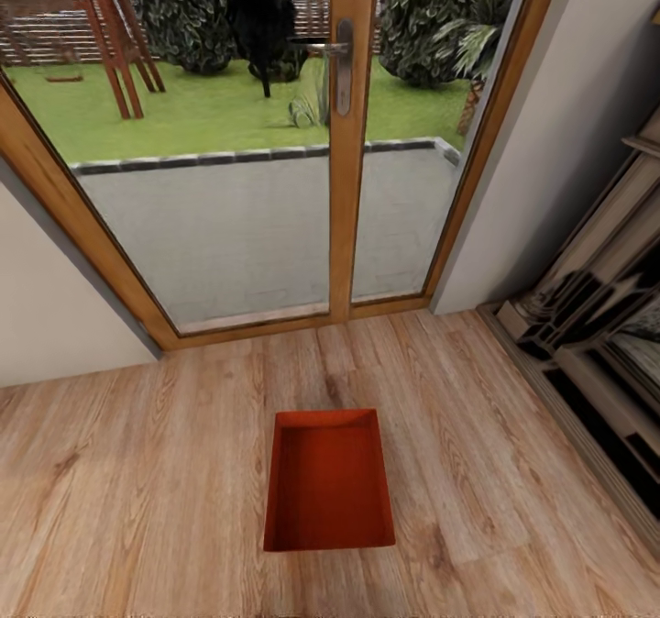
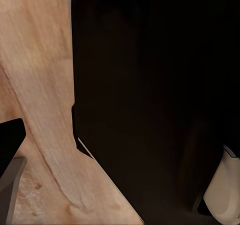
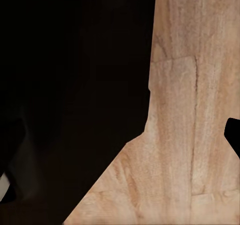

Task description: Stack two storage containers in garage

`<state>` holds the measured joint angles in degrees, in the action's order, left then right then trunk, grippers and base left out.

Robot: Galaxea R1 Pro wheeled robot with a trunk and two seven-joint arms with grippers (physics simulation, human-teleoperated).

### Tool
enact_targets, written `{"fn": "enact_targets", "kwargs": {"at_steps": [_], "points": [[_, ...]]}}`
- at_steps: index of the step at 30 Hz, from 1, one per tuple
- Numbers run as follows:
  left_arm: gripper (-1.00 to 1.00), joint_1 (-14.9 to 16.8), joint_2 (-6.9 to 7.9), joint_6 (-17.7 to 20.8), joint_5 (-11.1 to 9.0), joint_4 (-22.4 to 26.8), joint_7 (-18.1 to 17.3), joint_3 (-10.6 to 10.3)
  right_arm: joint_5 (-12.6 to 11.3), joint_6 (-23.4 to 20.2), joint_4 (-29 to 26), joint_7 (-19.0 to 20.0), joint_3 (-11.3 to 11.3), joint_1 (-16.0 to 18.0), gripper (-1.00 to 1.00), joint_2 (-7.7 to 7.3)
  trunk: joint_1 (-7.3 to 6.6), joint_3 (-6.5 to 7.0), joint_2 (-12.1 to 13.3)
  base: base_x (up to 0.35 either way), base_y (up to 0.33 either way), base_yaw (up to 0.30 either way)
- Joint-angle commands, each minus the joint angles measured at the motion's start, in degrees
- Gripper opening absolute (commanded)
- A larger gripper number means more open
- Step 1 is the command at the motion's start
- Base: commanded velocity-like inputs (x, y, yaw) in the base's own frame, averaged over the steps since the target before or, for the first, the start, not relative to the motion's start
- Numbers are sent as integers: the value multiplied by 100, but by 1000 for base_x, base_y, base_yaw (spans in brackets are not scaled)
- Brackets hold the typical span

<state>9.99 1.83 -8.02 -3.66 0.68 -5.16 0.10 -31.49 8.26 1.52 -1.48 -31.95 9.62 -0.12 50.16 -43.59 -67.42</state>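
One red-orange open-top storage container (image 1: 328, 482) sits empty on the living room's light wood-plank floor (image 1: 137, 471), straight ahead of me and a short way in front of a glass door. In the left wrist view a dark fingertip (image 2: 10, 137) shows at the frame edge over the planks. The right wrist view has a similar dark fingertip (image 3: 234, 137) at its edge. How far either pair of jaws stands apart cannot be told. Nothing is seen held.
A wood-framed glass double door (image 1: 341, 141) with a metal handle faces a patio and lawn. White walls (image 1: 55, 297) flank it. A low shelf unit (image 1: 605, 343) lines the right side. My own dark body (image 2: 150, 95) looms large in both wrist views.
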Motion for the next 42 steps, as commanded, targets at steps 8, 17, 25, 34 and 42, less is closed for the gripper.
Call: {"fn": "enact_targets", "kwargs": {"at_steps": [8, 17, 25, 34, 42], "points": [[100, 3, 2, -15, -39, -7, -29, -1, -41, 27, 15, -3, -48, 5, 100, 3, 0, -77, -2, 0, 0, 0], [100, 3, 2, -15, -39, -7, -29, -1, -36, 42, 16, -1, -48, 5, 100, -4, 0, -145, -2, 0, 0, 0], [100, 3, 2, -15, -39, -7, -29, -1, -24, 46, 18, -1, -48, 5, 100, -5, 0, -148, -2, 0, 0, 0], [100, 3, 2, -15, -46, -7, -29, -1, -31, 47, 15, -1, -48, 5, 100, -5, 0, -148, -2, 0, 0, 0], [100, 3, 2, -15, -47, -15, -29, -1, -76, 44, 17, -8, -48, 5, 100, 1, 0, -148, -2, 0, 0, 0]]}}
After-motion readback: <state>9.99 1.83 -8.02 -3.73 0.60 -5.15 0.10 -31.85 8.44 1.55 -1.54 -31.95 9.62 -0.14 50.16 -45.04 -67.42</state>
